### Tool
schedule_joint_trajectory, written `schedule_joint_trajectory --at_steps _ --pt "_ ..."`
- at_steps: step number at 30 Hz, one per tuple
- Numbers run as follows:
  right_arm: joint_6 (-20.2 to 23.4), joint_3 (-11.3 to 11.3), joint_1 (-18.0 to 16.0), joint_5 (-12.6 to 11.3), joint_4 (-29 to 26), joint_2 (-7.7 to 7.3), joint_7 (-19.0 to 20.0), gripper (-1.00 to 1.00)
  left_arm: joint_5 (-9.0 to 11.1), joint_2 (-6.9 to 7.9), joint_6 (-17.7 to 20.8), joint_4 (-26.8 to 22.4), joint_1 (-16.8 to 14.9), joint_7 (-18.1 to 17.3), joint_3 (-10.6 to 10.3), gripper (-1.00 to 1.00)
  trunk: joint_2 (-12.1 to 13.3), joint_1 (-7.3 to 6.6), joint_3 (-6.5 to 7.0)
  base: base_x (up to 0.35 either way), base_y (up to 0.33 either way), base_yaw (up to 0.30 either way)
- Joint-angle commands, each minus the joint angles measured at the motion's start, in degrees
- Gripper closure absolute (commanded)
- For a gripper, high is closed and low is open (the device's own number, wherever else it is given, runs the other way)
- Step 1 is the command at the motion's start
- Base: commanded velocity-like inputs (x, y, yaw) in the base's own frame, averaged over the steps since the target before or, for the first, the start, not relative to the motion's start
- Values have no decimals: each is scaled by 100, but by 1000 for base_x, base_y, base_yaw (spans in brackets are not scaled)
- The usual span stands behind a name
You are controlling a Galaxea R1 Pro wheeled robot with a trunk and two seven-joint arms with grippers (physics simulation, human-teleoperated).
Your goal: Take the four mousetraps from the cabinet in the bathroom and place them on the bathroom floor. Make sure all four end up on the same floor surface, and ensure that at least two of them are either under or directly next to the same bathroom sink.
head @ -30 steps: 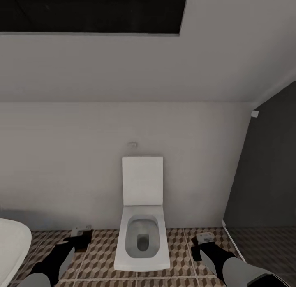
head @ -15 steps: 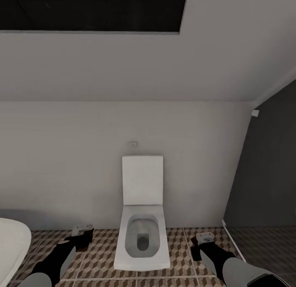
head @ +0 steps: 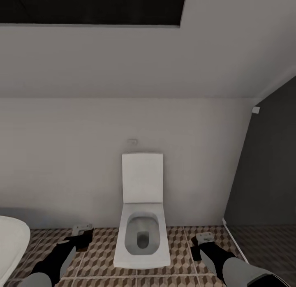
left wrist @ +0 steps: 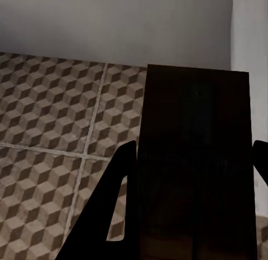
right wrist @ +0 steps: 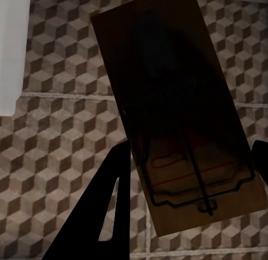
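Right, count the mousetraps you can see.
2. One mousetrap sits between the left gripper fingers, another mousetrap between the right gripper fingers. Others may be out of sight.

Left hand's [left wrist: 192, 215] mousetrap [left wrist: 195, 159]: wire parts hidden, base cut off at frame edge. Sink [head: 12, 241] mostly cut off in head view.

A bathroom: white toilet [head: 142, 221] on cube-patterned floor tiles [head: 181, 246].
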Motion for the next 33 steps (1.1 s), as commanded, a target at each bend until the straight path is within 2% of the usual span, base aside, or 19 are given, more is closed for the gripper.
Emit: schedule_joint_trajectory --at_steps 1,33 --pt "42 49 -1 -62 -15 -3 -10 100 -12 -2 34 -12 -3 16 12 100 -45 22 -25 0 0 0" --pt "89 79 0 -28 -31 1 44 100 -4 -10 60 21 -4 8 14 100 -1329 725 -600 0 0 0"
